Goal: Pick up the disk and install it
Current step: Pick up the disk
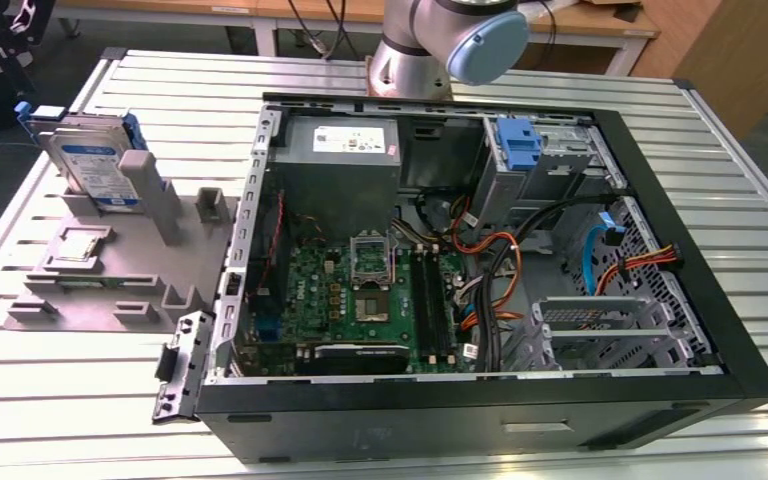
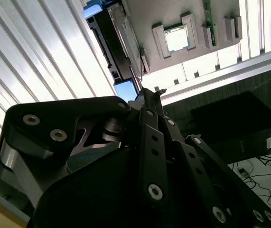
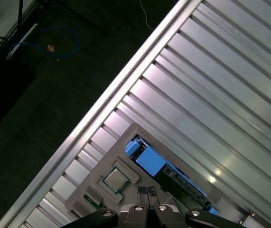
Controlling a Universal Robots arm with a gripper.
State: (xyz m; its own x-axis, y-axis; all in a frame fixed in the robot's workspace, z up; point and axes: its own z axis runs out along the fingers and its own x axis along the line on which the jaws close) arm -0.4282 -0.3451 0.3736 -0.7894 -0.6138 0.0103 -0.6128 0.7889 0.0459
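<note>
My arm (image 1: pixel 454 45) stands up from its base at the top of the exterior view. In the first wrist view my fingers (image 3: pixel 143 192) point down, pressed together, gripping nothing.

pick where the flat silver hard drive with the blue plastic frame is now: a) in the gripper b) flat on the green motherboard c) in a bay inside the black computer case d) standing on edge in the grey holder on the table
d: in the exterior view the disk stands on edge in the grey plastic holder, to the exterior view's left of the open black case.
</note>
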